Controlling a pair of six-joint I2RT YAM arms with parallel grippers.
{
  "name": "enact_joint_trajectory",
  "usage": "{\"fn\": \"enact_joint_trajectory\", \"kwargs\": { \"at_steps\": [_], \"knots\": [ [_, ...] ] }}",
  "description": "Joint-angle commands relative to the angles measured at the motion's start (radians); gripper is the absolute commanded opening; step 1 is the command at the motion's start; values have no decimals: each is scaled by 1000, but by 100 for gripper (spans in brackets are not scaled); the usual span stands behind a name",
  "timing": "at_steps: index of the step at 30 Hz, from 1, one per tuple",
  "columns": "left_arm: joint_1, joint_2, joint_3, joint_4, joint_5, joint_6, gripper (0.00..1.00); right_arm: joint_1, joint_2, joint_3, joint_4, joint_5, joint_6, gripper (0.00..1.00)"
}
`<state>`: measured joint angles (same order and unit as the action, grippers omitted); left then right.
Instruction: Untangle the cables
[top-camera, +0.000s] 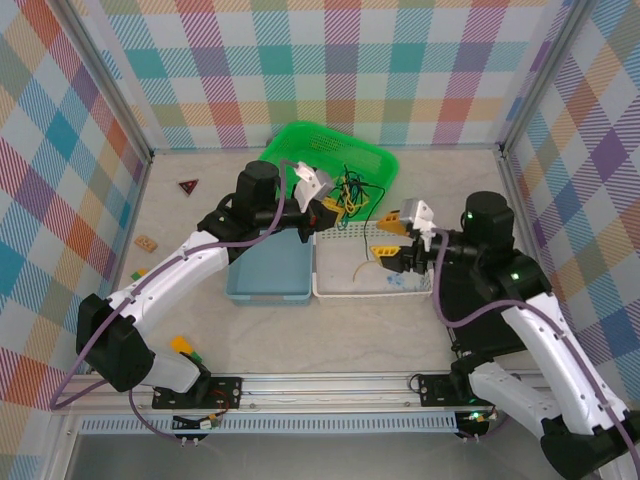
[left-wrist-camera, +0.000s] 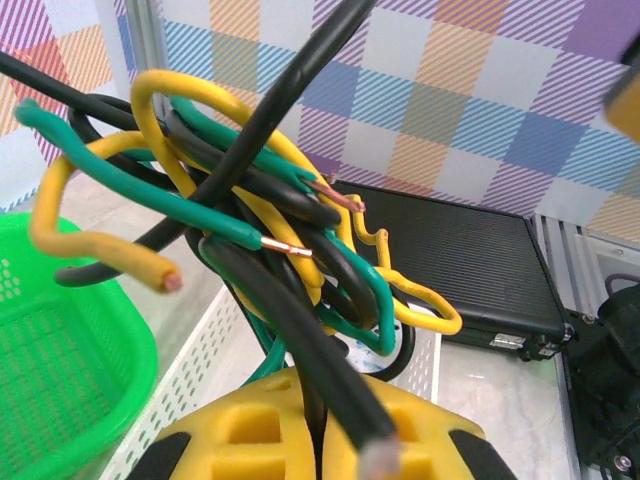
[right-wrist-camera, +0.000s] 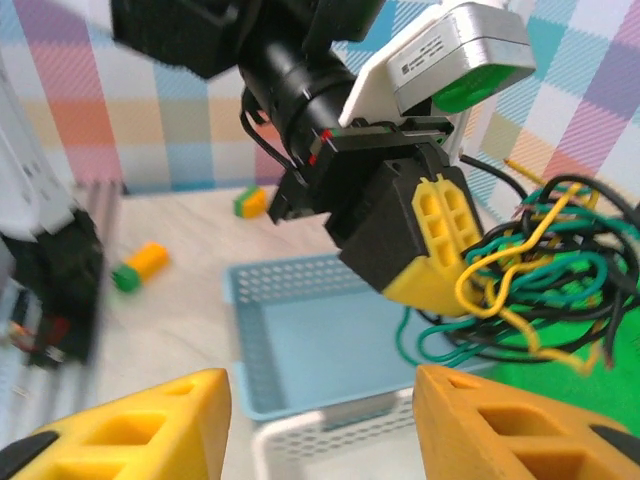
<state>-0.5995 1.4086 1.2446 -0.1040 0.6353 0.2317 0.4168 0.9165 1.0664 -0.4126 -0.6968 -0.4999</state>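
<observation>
Several cables (left-wrist-camera: 300, 340), ends untraceable

- cables (left-wrist-camera: 230, 228): black, yellow, dark green, copper tips
- green basket (top-camera: 378, 160): bright green
- blue basket (top-camera: 268, 296): pale blue
- white basket (top-camera: 345, 290): white
- walls (top-camera: 330, 60): pastel plaid
- right gripper (right-wrist-camera: 322, 420): yellow fingers (right-wrist-camera: 500, 420)

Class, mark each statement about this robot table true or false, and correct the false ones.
1. The left claw grips the tangled cables. True.
2. The right claw is clamped on the cables. False: it stands open with nothing in it.
3. The blue basket sits beside the white basket. True.
4. The green basket lies nearer the arm bases than the blue basket. False: it lies farther away.
5. The tangle holds yellow, green and black wires. True.
</observation>
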Motion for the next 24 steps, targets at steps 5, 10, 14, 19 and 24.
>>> {"fn": "enact_joint_trajectory", "kwargs": {
  "at_steps": [5, 10, 14, 19, 24],
  "knots": [
    [4, -36, 23, 0, 66, 29, 0, 62, 132, 47, 95, 153, -438, 42],
    [5, -39, 16, -3, 76, 37, 0, 86, 183, 81, 118, 195, -446, 38],
    [5, -35, 10, -4, 69, 35, 0, 88, 166, 59, 162, 164, -416, 37],
    [4, -21, 18, 9, 56, -8, 0, 88, 121, 26, 195, 157, -345, 34],
    [4, -20, 16, 21, 55, -20, 0, 88, 86, -8, 249, 137, -277, 34]
  ]
}}
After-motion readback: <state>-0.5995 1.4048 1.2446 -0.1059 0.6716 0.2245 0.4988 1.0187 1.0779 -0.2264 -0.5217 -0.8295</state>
